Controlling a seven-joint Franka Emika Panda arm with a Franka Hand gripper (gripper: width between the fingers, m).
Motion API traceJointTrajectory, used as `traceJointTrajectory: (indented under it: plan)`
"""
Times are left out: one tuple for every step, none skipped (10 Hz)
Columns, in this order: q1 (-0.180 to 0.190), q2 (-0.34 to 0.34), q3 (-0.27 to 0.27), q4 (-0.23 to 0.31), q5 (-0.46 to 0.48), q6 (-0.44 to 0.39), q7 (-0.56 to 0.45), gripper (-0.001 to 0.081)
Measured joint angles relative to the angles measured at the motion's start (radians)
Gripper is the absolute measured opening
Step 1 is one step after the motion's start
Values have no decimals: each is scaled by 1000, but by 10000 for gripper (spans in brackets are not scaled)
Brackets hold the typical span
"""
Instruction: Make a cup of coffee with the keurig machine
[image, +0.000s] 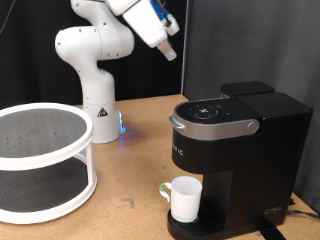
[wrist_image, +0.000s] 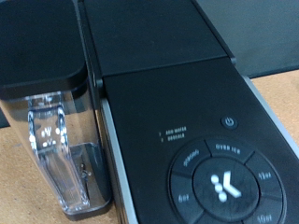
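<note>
The keurig machine (image: 232, 140) stands at the exterior view's right, black and boxy, its lid shut under the silver-grey handle (image: 210, 126). The cup (image: 185, 197), white with a light green handle, stands on the drip tray under the spout. My gripper (image: 169, 53) hangs high above the table, up and to the exterior view's left of the machine, touching nothing. The wrist view looks down on the machine's lid (wrist_image: 177, 103), its round button panel (wrist_image: 222, 185) and the clear water tank (wrist_image: 56, 140). My fingers do not show there.
A white two-tier round rack (image: 40, 160) stands at the exterior view's left. The arm's white base (image: 98, 110) stands at the back with a blue light. A black curtain hangs behind the wooden table (image: 135, 165).
</note>
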Motion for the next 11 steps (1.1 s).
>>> traceJointTrajectory:
  plan:
    - [-1, 42, 10, 36, -8, -15, 24, 800]
    - [-1, 40, 10, 32, -3, -5, 17, 800]
    - [1, 38, 10, 32, 17, 5, 4, 800]
    - [5, 37, 12, 42, 19, 10, -33, 800]
    - [14, 39, 19, 64, -6, 10, -81, 800]
    - [16, 44, 38, 94, -80, 13, -95, 800]
    - [16, 55, 64, 125, -146, 18, -87, 800]
    - [16, 71, 84, 157, -170, 19, -79, 800]
    - [16, 92, 101, 184, -171, 52, -57, 800]
    - [16, 112, 114, 210, -171, 73, -32, 800]
    - [17, 132, 121, 237, -171, 73, -14, 800]
